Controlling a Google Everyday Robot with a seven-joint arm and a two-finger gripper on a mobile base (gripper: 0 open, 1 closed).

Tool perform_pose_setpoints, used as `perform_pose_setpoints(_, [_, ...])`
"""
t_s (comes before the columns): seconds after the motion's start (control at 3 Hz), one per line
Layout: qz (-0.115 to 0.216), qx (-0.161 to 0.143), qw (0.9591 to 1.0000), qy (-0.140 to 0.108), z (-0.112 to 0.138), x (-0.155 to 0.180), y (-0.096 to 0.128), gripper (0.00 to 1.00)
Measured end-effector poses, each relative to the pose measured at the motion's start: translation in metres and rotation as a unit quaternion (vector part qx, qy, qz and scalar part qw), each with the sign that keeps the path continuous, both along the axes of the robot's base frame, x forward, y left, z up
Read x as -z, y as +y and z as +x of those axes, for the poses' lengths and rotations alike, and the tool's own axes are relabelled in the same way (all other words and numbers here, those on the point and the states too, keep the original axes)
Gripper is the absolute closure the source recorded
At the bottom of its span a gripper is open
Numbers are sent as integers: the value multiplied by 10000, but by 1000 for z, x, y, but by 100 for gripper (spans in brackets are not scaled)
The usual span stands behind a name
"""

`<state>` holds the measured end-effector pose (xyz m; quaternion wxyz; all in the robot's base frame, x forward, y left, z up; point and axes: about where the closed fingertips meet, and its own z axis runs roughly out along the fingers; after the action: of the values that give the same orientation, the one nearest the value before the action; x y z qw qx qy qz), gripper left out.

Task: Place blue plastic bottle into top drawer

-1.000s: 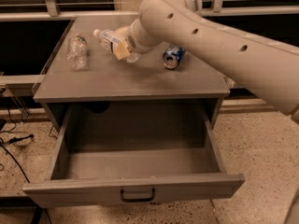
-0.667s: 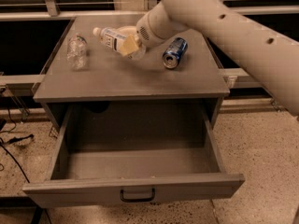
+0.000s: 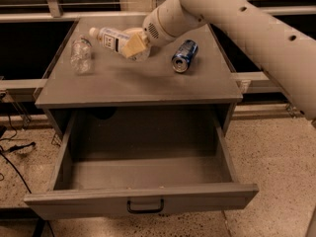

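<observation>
The blue plastic bottle (image 3: 109,37), clear with a white cap and a pale label, is tilted over the back of the cabinet top (image 3: 133,83), cap pointing left. My gripper (image 3: 134,45) is at the bottle's right end, its tan fingers (image 3: 131,46) closed round the bottle's body. The top drawer (image 3: 143,204) is pulled wide open below the front of the cabinet. It is grey, with a black handle (image 3: 145,206) at the centre of its front panel, and nothing shows inside it.
A short wrinkled clear bottle (image 3: 80,56) lies on the left of the cabinet top. A blue soda can (image 3: 184,56) lies on its side to the right of the gripper. My arm (image 3: 256,28) crosses from the upper right. Cables (image 3: 12,149) lie on the floor at the left.
The arm has swung up and to the right in the view, and the bottle's cap end has shifted a little to the left. The can and the wrinkled bottle have not moved.
</observation>
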<state>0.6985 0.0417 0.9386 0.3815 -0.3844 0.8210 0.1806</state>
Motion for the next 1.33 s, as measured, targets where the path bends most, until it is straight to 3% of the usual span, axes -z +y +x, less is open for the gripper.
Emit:
perform_pose_setpoints(0.67, [268, -600, 9978, 102, -16, -9, -35, 100])
perform_pose_setpoints(1.0, [418, -819, 9957, -69, -35, -15, -59, 100])
perform_pose_setpoints(1.33, [495, -1046, 9920, -511, -68, -30, -82, 100])
